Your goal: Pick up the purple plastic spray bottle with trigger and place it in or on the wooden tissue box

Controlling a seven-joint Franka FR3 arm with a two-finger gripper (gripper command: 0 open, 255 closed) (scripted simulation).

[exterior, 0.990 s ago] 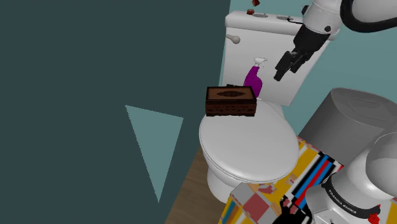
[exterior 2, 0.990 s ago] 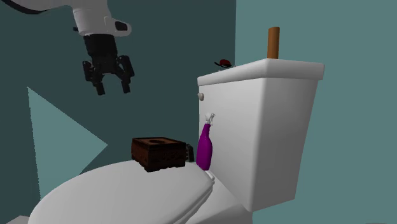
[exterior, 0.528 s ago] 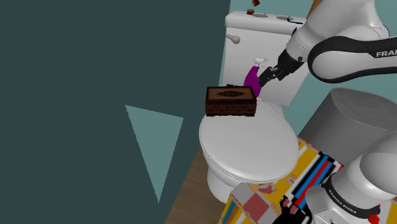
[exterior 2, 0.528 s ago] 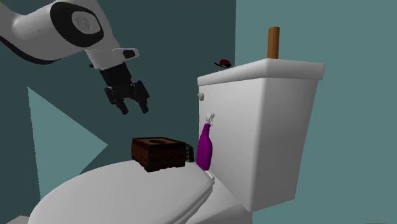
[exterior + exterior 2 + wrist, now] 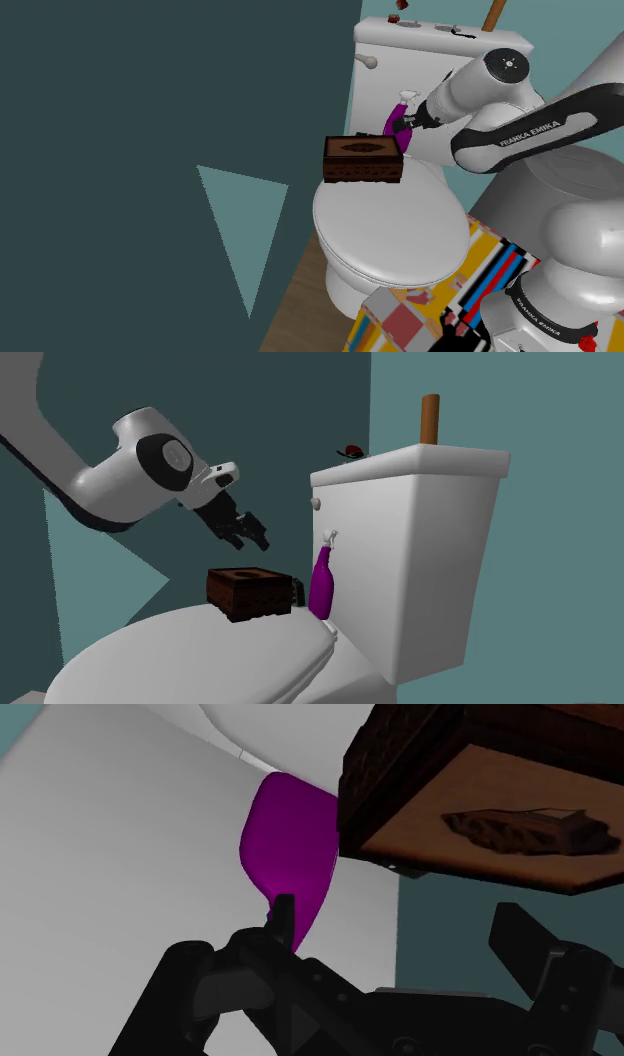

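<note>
The purple spray bottle (image 5: 393, 124) with its white trigger stands upright on the toilet, against the tank front, just behind the dark brown carved tissue box (image 5: 363, 159). The second exterior view has the bottle (image 5: 321, 584) to the right of the box (image 5: 249, 593). My gripper (image 5: 250, 535) hovers open above the box, pointing at the bottle and short of it. Seen from the shoulder, the gripper (image 5: 405, 123) is right beside the bottle's neck. In the wrist view the bottle (image 5: 288, 844) lies beyond one fingertip (image 5: 285, 909), untouched, with the box (image 5: 480, 799) close beside it.
The box rests on the closed white toilet lid (image 5: 385, 225). The white tank (image 5: 410, 552) rises right behind the bottle, with a flush handle (image 5: 370, 62), a brown stick (image 5: 430, 418) and a small red object (image 5: 350, 450) on top. A dark wall stands at the shoulder view's left.
The arm has swung down from high above the toilet. The gripper has dropped to bottle height and moved close to the bottle, fingers still apart. Bottle and box have not moved.
</note>
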